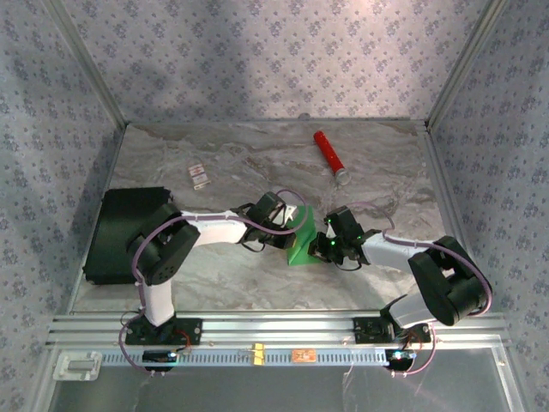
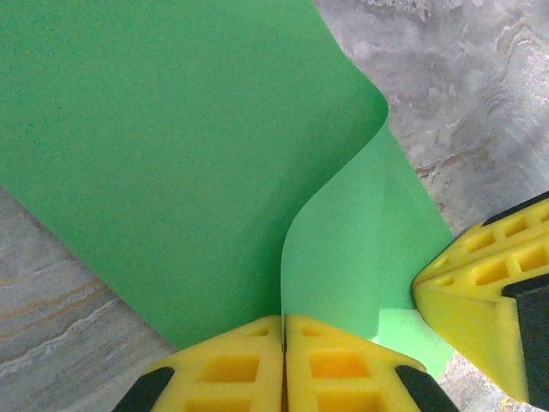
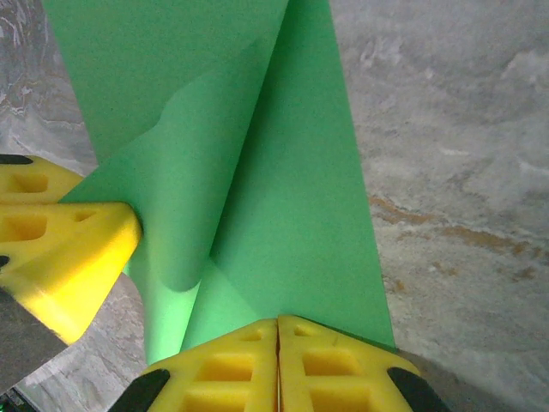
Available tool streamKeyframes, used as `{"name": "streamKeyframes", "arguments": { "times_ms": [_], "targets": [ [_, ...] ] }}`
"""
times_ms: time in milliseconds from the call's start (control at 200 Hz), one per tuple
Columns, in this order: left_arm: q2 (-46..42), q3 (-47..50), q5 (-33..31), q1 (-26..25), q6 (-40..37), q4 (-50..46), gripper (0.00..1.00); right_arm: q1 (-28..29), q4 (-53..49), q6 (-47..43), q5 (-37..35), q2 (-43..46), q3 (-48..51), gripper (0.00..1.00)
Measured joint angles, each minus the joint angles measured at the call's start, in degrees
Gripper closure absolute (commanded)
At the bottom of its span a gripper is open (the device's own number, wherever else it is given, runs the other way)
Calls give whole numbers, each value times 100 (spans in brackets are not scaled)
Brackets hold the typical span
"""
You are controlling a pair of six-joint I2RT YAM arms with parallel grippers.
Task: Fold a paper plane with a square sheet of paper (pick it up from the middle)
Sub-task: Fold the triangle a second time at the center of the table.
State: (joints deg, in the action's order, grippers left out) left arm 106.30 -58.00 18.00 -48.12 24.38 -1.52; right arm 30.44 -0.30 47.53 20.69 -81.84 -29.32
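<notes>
we see the square sheet of paper (image 1: 302, 249) at the middle of the surface (image 1: 214, 283) — left fingers (image 2: 227, 369) and right fingers (image 3: 227, 369) clamp it from opposite sides.

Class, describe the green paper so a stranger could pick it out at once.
Look to the middle of the marble table, between the two arms. There the left tool and the right tool each pinch a bright green sheet of paper, partly folded. Its neighbours differ: a red tube behind, a black box at left.
</notes>
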Motion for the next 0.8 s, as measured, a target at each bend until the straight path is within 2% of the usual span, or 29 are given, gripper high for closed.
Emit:
{"name": "streamKeyframes", "arguments": {
  "times_ms": [800],
  "targets": [
    [70,-149,24,0,-361,-26,92,-70,11,-63,114,-33,4,91]
  ]
}}
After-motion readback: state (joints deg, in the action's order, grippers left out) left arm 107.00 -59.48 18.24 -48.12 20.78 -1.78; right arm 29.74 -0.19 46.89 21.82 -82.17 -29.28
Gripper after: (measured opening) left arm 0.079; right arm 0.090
